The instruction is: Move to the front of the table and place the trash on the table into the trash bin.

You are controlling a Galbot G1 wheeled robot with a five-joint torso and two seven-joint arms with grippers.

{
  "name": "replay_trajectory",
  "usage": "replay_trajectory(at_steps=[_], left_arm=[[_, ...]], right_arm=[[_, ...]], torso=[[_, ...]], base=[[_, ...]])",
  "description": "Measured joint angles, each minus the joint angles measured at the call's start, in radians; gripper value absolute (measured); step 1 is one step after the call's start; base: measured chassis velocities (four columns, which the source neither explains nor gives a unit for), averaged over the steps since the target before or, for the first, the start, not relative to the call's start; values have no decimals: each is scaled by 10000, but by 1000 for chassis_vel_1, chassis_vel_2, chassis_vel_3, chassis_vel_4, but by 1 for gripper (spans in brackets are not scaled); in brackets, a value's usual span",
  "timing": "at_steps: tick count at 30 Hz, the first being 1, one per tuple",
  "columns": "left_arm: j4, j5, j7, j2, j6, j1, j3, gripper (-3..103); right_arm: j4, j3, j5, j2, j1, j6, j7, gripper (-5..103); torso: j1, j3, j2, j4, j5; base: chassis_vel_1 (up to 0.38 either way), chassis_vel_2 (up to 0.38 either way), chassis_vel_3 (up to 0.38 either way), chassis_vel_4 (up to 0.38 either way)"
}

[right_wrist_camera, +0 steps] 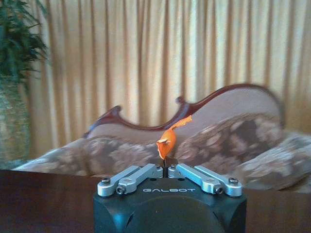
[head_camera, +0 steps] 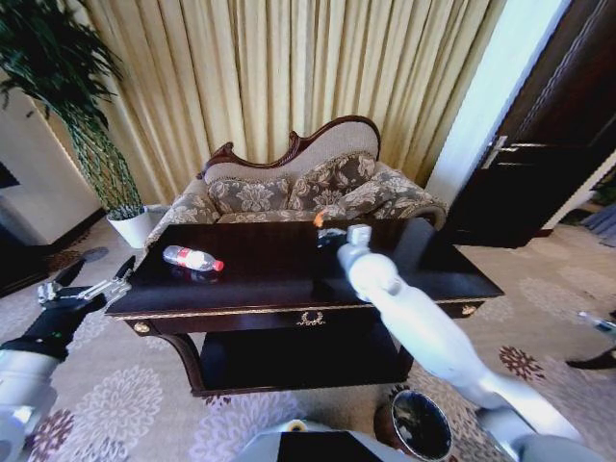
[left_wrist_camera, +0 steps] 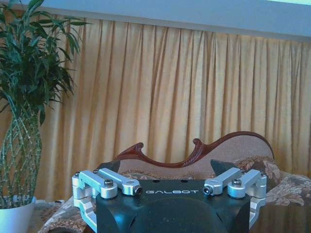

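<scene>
My right gripper (head_camera: 322,225) reaches out over the far side of the table (head_camera: 289,274), its fingers pinched shut on the orange scrap (right_wrist_camera: 167,140), which sticks up above the dark tabletop in front of the sofa (head_camera: 308,188). The clear bottle (head_camera: 192,258) lies on the table toward my left. My left gripper (head_camera: 101,281) hangs open beside the table's left end. The trash bin (head_camera: 420,426) stands on the carpet near my base.

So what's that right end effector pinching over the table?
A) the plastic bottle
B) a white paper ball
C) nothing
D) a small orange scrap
D: the right end effector is shut on the orange scrap, which sticks up from its tips, while the bottle lies apart on the table.
</scene>
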Motion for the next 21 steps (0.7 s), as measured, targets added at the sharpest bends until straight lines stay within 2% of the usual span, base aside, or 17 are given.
replay_trajectory(at_steps=[6, 7, 9, 10, 12, 13, 15, 16, 19, 21], left_arm=[[337, -24, -30, 403, -64, -226, 266, 100], [337, -24, -30, 403, -64, -226, 266, 100], [642, -52, -98, 770, -57, -434, 393, 100], [642, -52, -98, 770, -57, -434, 393, 100], [879, -150, -208, 1007, 20, -569, 428, 100], [879, -150, -208, 1007, 20, -569, 428, 100], [1117, -157, -249, 1135, 33, -639, 480, 100], [1117, -157, -249, 1135, 33, -639, 480, 100], [1333, 11, -312, 1195, 32, -703, 640, 100], [1360, 76, -321, 1205, 31, -718, 675, 100]], right_arm=[[735, 1709, -304, -820, -1908, 17, -73, 0], [735, 1709, -304, -820, -1908, 17, -73, 0], [1144, 2662, -426, -910, -2759, -54, -23, 0], [1144, 2662, -426, -910, -2759, -54, -23, 0], [1512, 3847, -851, -837, -3681, 99, -257, 0], [1512, 3847, -851, -837, -3681, 99, -257, 0], [1858, 4798, -1697, -596, -4903, 492, -875, 0], [1858, 4798, -1697, -596, -4903, 492, -875, 0], [2422, 5731, -3033, 39, -6601, 1030, -1773, 0], [2574, 5861, -3180, 185, -6845, 1057, -1874, 0]], torso=[[0, 0, 0, -1, 3], [0, 0, 0, -1, 3], [0, 1, 0, 0, 1], [0, 1, 0, 0, 1], [0, 0, 0, 0, -7], [0, 0, 0, 0, -7], [0, 0, 0, 0, 1], [0, 0, 0, 0, 1], [-1, -1, 0, -2, 1], [-1, -1, 1, -2, -2]], base=[[0, 0, 0, 0], [0, 0, 0, 0], [0, 0, 0, 0], [0, 0, 0, 0], [0, 0, 0, 0], [0, 0, 0, 0], [0, 0, 0, 0], [0, 0, 0, 0], [0, 0, 0, 0], [0, 0, 0, 0]])
